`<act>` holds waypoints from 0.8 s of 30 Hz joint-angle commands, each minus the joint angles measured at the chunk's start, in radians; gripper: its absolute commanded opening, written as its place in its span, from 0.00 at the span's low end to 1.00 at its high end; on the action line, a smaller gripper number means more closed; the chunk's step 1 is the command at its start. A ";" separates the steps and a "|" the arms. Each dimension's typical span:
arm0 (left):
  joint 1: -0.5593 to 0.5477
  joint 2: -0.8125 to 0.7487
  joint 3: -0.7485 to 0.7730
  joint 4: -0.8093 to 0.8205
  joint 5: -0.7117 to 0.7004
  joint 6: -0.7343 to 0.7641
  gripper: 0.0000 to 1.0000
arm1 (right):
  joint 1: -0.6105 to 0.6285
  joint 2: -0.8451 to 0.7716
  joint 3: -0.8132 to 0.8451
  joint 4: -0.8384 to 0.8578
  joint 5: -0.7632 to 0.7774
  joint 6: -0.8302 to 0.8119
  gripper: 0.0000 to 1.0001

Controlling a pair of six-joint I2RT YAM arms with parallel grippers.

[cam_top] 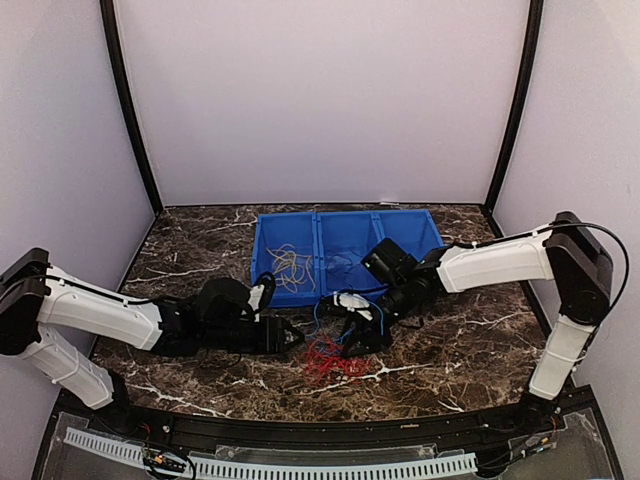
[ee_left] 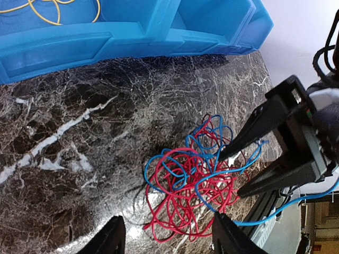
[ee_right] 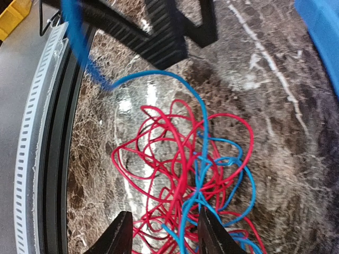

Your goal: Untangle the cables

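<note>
The cables [cam_top: 330, 360] lie as a red and blue tangle on the marble table in front of the blue tray. My left gripper [cam_top: 297, 340] sits just left of them, open, and the bundle [ee_left: 193, 185] lies ahead of its fingertips [ee_left: 112, 237] with nothing between them. My right gripper [cam_top: 358, 338] reaches in from the right, open, its fingertips [ee_right: 121, 237] straddling red and blue strands of the bundle [ee_right: 185, 169]. One long blue strand [ee_right: 159, 74] rises out of the tangle past the right gripper. Yellow-tan cables [cam_top: 290, 266] lie in the tray's left compartment.
The blue tray [cam_top: 345, 222] has three compartments and stands behind the bundle. A black rail and a white perforated strip [ee_right: 32, 159] run along the table's near edge, close to the tangle. Grey walls enclose the table.
</note>
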 commanded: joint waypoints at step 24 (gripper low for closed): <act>-0.008 0.011 0.039 0.195 -0.007 0.230 0.51 | -0.062 0.009 0.016 0.013 -0.042 0.012 0.43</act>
